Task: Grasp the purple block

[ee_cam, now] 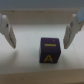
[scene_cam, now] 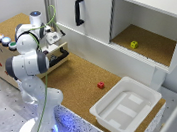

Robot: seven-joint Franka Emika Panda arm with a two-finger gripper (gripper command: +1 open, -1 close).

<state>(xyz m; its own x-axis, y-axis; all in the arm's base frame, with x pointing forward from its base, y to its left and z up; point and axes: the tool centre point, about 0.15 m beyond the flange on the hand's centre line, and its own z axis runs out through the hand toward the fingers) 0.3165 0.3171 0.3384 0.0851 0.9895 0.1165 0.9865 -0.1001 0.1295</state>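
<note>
Purple, dark and small, the block sits in the wrist view on a pale surface, right of centre between the two white fingers of the end effector, whose tips stand wide apart on either side of it and touch nothing; that spacing reads as a line-up for closing on the cube, with the fingers set to meet two opposite faces. Its top face carries a short yellow bar and its front face a yellow mark that looks like a letter A, though the blur leaves that uncertain. In the exterior view the block itself cannot be made out: the arm reaches toward the exterior view's left, over the open drawer, so the cube probably lies there, hidden by the wrist. Farther out, a red cube rests on the cork counter, near a white tub, and a yellow cube sits in the open cabinet bay, both well apart from the end effector and no part of this grasp. Coloured buttons top a box behind the arm; a red mark on that box's side is unreadable.
</note>
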